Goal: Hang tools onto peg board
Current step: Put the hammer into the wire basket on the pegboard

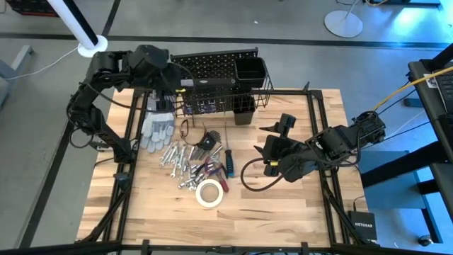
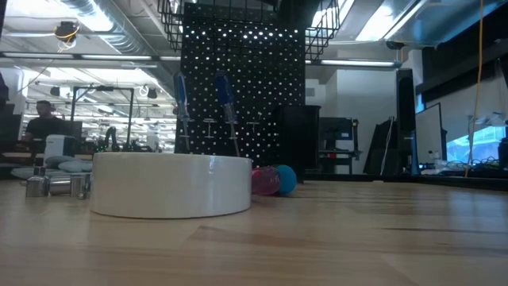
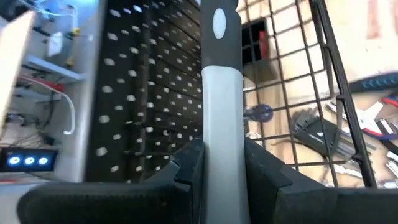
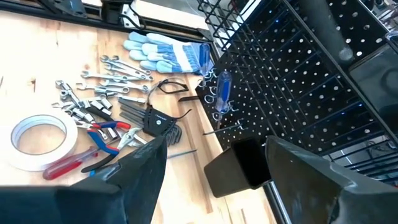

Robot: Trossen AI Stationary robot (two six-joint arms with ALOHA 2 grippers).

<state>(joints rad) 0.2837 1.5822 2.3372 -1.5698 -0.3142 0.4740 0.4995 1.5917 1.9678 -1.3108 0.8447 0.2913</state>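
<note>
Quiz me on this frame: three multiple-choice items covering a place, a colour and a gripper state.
1. Where is the tape roll?
A. flat on the table
B. in the wire basket
C. on a peg

2. What colour are the gloves?
A. orange
B. pale blue-grey
C. black

3. What is the left gripper doing?
A. hanging open
B. gripping a grey-handled tool
C. holding the gloves

Answers: 1 A, it lies beside the wrenches; 2 B, seen in the right wrist view; 3 B, its fingers clamp the handle by the peg board.
</note>
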